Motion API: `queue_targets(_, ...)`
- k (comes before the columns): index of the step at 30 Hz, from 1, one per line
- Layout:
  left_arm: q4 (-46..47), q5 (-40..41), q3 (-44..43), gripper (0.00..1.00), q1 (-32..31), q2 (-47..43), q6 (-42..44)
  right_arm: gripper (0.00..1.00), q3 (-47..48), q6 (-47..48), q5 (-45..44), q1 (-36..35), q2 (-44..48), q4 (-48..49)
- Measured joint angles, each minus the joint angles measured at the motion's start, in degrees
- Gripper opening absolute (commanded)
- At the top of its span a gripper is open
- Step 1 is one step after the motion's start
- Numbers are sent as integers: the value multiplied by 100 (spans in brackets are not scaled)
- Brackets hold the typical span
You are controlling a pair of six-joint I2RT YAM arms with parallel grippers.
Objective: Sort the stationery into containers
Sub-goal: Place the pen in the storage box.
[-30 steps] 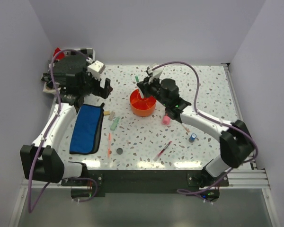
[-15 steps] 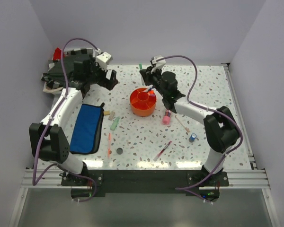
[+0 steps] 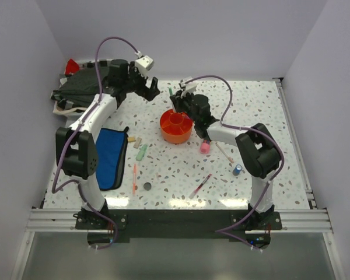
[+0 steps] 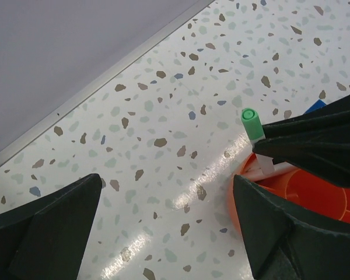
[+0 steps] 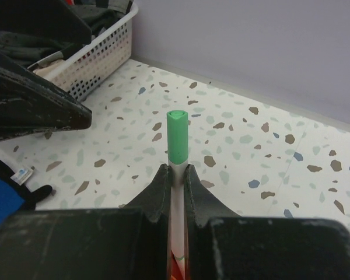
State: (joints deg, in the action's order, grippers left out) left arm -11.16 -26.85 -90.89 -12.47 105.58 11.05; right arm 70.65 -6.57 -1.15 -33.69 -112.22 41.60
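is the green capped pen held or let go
Held: the right tool is shut on the green capped pen, its cap poking out beyond the tool, right by the orange organiser.

The organiser [image 3: 175, 137] is pretty hemmed in on its far side by the right gripper [image 5: 175, 178], clamped on a green-capped pen [image 5: 177, 134], and the wide-spread left gripper [image 4: 166, 192] nearby. Bare worktop [image 3: 256, 111] is left further right.
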Motion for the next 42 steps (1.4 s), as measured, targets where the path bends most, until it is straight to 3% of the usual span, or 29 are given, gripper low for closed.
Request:
queue_targets(15,382,-85,-610,100,-24,1161,-186,0,-306,68,24,0,-90,350)
queue_targets(28,426,-85,-671,100,-59,1231,-208,0,-817,127,42,-4,-87,577)
queue_targets(30,428,-85,-671,100,-59,1228,-208,9,-870,127,44,-4,-85,610)
queue_targets(31,426,-85,-671,100,-59,1228,-208,24,-894,131,44,-4,-74,625)
queue_targets(34,426,-85,-671,100,-59,1228,-205,40,-944,166,39,-7,-4,595)
queue_targets(42,417,-76,-671,100,-59,1147,-144,44,-990,275,26,-7,638,232)
